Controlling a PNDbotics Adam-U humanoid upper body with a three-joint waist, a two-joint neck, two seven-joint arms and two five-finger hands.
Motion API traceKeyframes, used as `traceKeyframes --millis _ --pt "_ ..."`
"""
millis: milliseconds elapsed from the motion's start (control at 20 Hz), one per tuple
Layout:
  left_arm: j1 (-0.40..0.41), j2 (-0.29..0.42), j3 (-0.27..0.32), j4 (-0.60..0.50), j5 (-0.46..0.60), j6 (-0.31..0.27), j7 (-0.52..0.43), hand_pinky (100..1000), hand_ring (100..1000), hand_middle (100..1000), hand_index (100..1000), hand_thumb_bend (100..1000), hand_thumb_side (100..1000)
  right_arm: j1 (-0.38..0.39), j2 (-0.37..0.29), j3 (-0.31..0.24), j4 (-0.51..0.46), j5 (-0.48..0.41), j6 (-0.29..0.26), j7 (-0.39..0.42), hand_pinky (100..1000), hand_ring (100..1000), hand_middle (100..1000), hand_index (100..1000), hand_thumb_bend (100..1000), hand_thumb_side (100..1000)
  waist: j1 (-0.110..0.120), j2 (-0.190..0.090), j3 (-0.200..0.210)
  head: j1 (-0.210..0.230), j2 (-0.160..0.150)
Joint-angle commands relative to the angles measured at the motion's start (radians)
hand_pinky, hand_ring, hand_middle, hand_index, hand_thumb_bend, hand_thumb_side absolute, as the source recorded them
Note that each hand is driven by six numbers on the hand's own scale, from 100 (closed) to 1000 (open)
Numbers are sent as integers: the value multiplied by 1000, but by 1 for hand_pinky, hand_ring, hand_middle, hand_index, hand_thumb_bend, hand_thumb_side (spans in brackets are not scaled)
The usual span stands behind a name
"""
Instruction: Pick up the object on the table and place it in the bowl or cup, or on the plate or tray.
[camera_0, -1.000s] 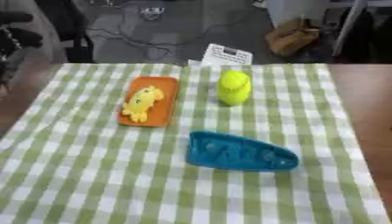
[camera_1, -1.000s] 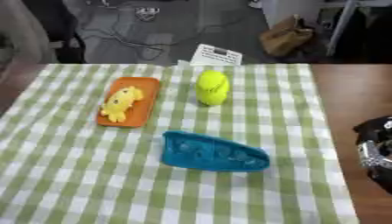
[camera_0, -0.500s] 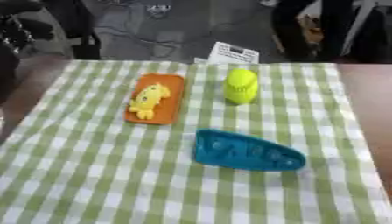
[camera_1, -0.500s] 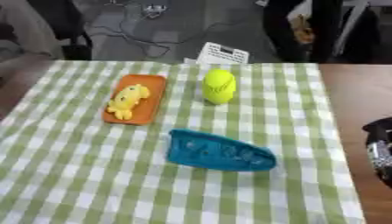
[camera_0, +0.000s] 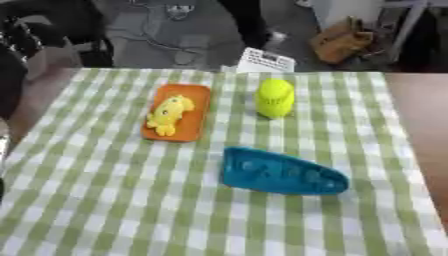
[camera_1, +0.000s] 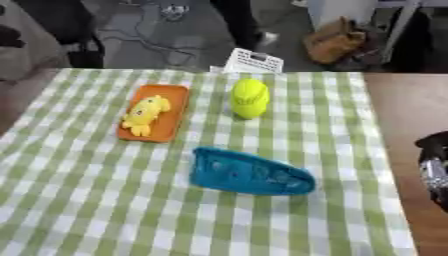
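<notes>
An orange tray (camera_0: 194, 100) lies at the back left of the green checked cloth, with a yellow toy (camera_0: 169, 115) lying on it. A yellow-green rounded object (camera_0: 275, 97) stands upright to the tray's right. Nearer me lies a blue wedge-shaped object (camera_0: 280, 172) with its narrow end pointing right. My right hand (camera_1: 434, 162) shows only as a black and silver part at the right edge, off the cloth and well apart from everything. A thin grey and dark sliver (camera_0: 3, 150) at the left edge may be my left hand.
A white card (camera_1: 254, 61) with dark print stands at the table's far edge behind the yellow-green object. Bare brown tabletop (camera_1: 402, 100) runs along the right of the cloth. Chairs, cables and a brown bag lie on the floor beyond.
The whole picture has shifted a little, so the camera moved. The tray, toy, yellow-green object and blue object keep their places on the cloth.
</notes>
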Motion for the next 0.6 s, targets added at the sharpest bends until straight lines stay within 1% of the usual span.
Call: traceKeyframes --millis 50,150,200,250,300,450,500,600 --pt "-10 20 3 -23 5 -2 -8 686 657 738 798 142 904 -4 -15 -12 -24 8 -4 -4 374 544 638 615 100 598 -16 4 6 -9 14" --pt "-9 21 3 -22 7 -2 -9 685 653 726 788 142 903 -2 -16 -11 -24 8 -6 -4 374 544 638 611 100 598 -16 3 8 -12 18" --pt "-10 21 3 -23 7 -2 -9 683 646 702 770 141 899 -2 -16 -11 -24 8 -6 -3 375 544 638 607 100 598 -15 3 9 -13 19" --pt "-11 21 3 -24 8 -2 -9 683 646 702 770 141 899 -3 -16 -11 -24 8 -7 -3 375 544 638 607 100 598 -15 3 8 -15 20" --pt "-12 20 3 -25 8 -2 -9 682 643 694 750 139 897 -3 -16 -11 -24 8 -7 -3 375 544 638 604 100 598 -14 3 8 -16 21" --pt "-14 20 1 -29 6 -2 -12 682 642 693 746 136 895 -2 -18 -10 -24 8 -8 -2 375 544 639 616 100 599 -14 3 8 -20 24" --pt "-14 20 0 -29 6 -2 -13 682 638 684 745 135 895 -2 -19 -10 -24 8 -8 -1 376 544 639 632 100 600 -14 2 8 -20 26" --pt "-13 20 -2 -28 5 -2 -17 682 638 684 745 135 895 -1 -19 -10 -24 8 -8 -1 376 544 639 632 100 600 -14 1 8 -20 29"
